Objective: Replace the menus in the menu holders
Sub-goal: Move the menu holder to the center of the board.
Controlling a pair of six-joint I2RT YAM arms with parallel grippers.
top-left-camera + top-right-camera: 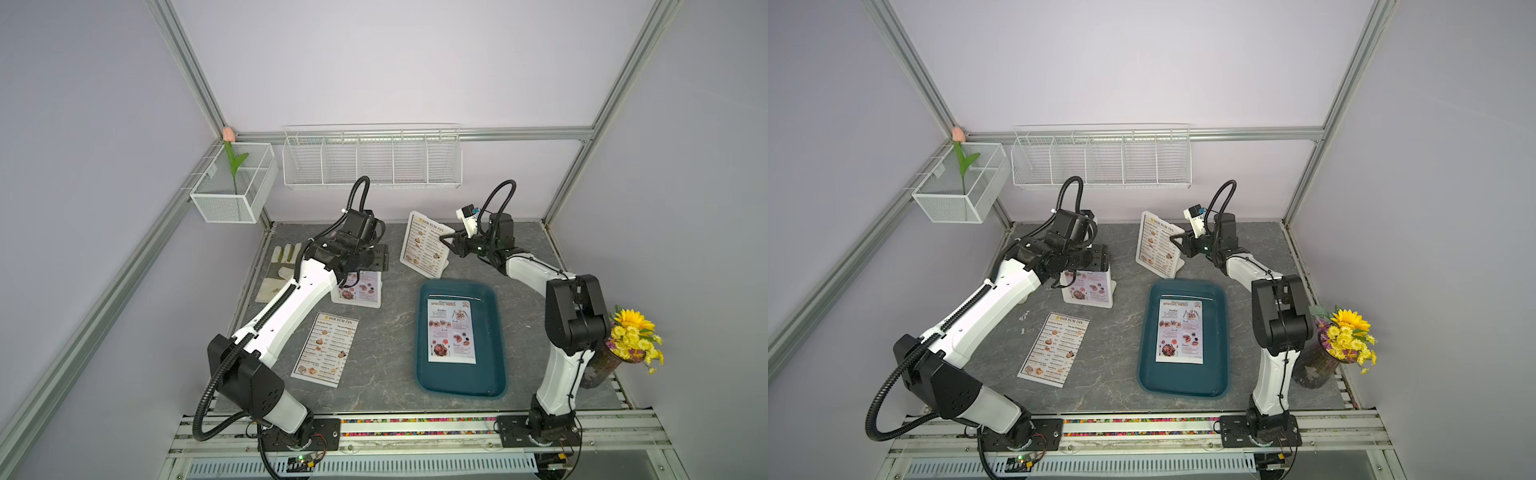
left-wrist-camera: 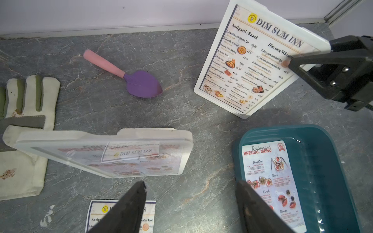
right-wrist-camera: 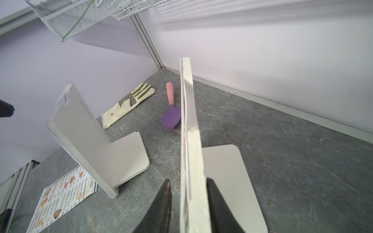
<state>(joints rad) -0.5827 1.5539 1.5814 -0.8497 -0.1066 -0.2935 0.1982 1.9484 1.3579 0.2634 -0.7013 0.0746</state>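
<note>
Straddling the far-right menu holder (image 3: 190, 121) at its side edge, right gripper (image 3: 188, 180) jaws, can't tell if clamped. DIM SUM INN menu (image 1: 424, 247) sits inside. Left gripper (image 2: 190, 183) jaws apart above left menu holder (image 2: 153, 134). Risk: pinching frame with sheet, so holder tips or drags.

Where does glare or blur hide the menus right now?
Left wrist view: the left holder's face reflects a Dim Sum Inn heading, washing out its menu; left fingers are soft. Right wrist view: the right holder's edge blurs close up.

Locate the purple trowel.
Left wrist view: the trowel lies on the table near the back wall, between the glove and the Dim Sum Inn holder.
</note>
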